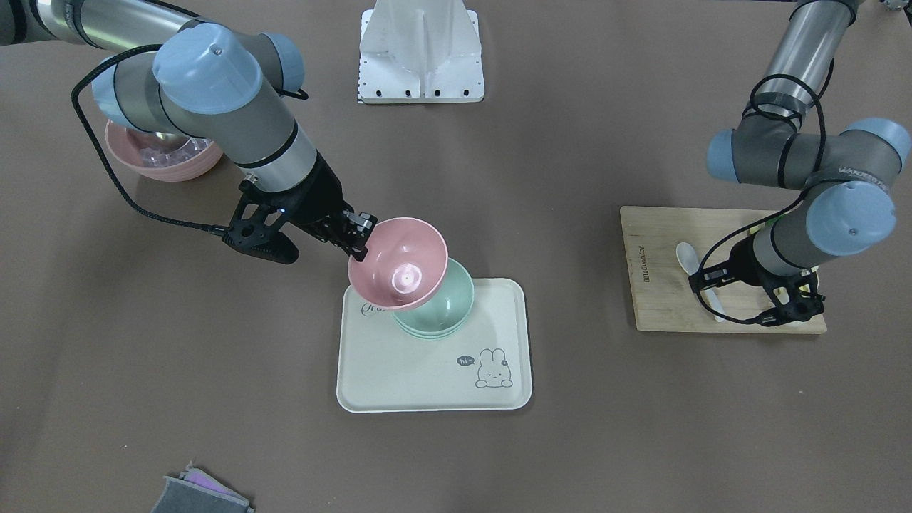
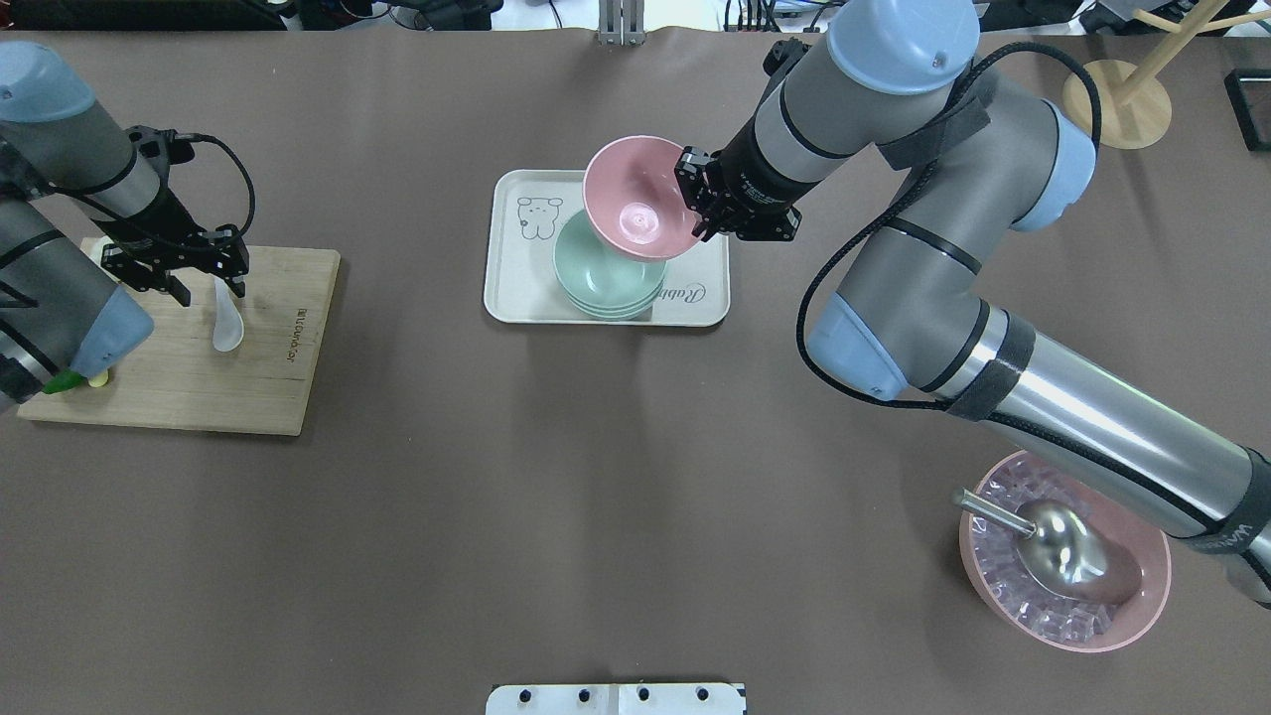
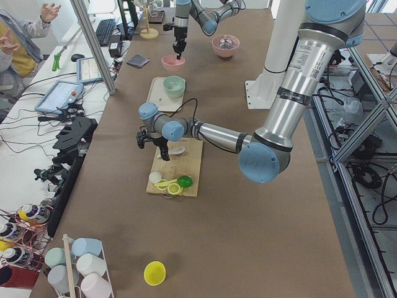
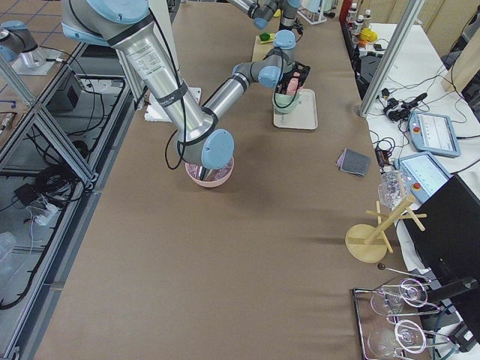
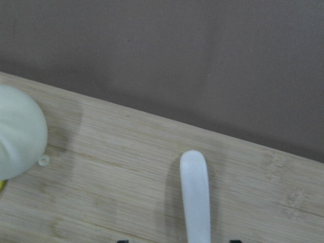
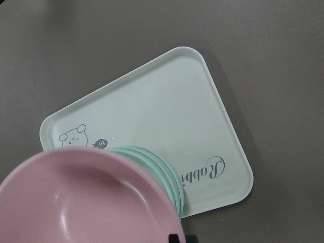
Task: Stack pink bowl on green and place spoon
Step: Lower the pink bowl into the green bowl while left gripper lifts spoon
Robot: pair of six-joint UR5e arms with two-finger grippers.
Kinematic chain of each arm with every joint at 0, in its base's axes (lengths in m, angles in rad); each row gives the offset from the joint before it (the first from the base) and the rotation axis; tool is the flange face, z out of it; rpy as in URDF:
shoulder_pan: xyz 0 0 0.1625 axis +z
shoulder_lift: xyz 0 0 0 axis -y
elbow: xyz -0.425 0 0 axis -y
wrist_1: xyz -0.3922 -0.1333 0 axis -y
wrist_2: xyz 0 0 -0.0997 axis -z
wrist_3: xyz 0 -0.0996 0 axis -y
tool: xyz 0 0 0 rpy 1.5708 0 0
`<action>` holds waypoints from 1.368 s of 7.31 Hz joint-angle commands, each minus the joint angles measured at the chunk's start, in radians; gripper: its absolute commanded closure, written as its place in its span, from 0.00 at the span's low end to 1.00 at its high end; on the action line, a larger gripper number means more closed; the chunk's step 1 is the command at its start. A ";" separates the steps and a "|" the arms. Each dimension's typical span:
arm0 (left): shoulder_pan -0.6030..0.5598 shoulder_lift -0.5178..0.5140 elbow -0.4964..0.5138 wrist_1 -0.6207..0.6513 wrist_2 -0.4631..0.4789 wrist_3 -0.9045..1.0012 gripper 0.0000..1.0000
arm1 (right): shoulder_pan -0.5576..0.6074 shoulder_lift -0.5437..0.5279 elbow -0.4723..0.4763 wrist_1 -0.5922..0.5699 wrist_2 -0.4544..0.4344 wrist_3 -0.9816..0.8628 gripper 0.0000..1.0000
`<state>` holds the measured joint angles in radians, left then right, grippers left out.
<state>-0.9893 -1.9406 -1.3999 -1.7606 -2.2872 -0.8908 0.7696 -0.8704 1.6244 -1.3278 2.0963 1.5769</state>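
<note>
My right gripper [image 2: 695, 194] is shut on the rim of the pink bowl [image 2: 635, 204], also seen in the front view [image 1: 399, 267]. It holds the bowl tilted just above the green bowls [image 2: 606, 278], which are nested on the cream rabbit tray [image 2: 516, 288]. The white spoon [image 2: 228, 323] lies on the wooden board [image 2: 199, 397]. My left gripper [image 2: 211, 288] is open and low over the board. Its fingers stand on either side of the spoon's handle [image 5: 195, 197].
A pink bowl of ice cubes with a metal scoop [image 2: 1062, 556] sits near the right arm's base. Citrus pieces [image 2: 74, 380] lie on the board's corner. A wooden stand [image 2: 1117, 94] is far right, a grey pouch [image 1: 199, 495] at the operators' edge.
</note>
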 commanded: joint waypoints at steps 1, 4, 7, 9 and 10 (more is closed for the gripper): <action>0.008 -0.009 0.001 0.001 0.000 -0.019 0.94 | -0.003 0.007 -0.009 0.001 -0.006 0.000 1.00; 0.006 -0.014 -0.002 0.001 -0.001 -0.003 1.00 | -0.010 0.010 -0.017 0.002 -0.027 -0.001 1.00; -0.009 -0.099 -0.019 0.013 -0.044 -0.022 1.00 | -0.050 0.011 -0.038 0.015 -0.093 -0.003 1.00; -0.012 -0.154 -0.019 0.004 -0.063 -0.054 1.00 | -0.072 0.045 -0.089 0.018 -0.127 -0.003 1.00; -0.009 -0.211 -0.019 0.001 -0.095 -0.141 1.00 | -0.082 0.045 -0.106 0.051 -0.134 -0.001 1.00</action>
<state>-1.0000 -2.0897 -1.4187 -1.7566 -2.3501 -0.9529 0.7013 -0.8325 1.5449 -1.3041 1.9761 1.5741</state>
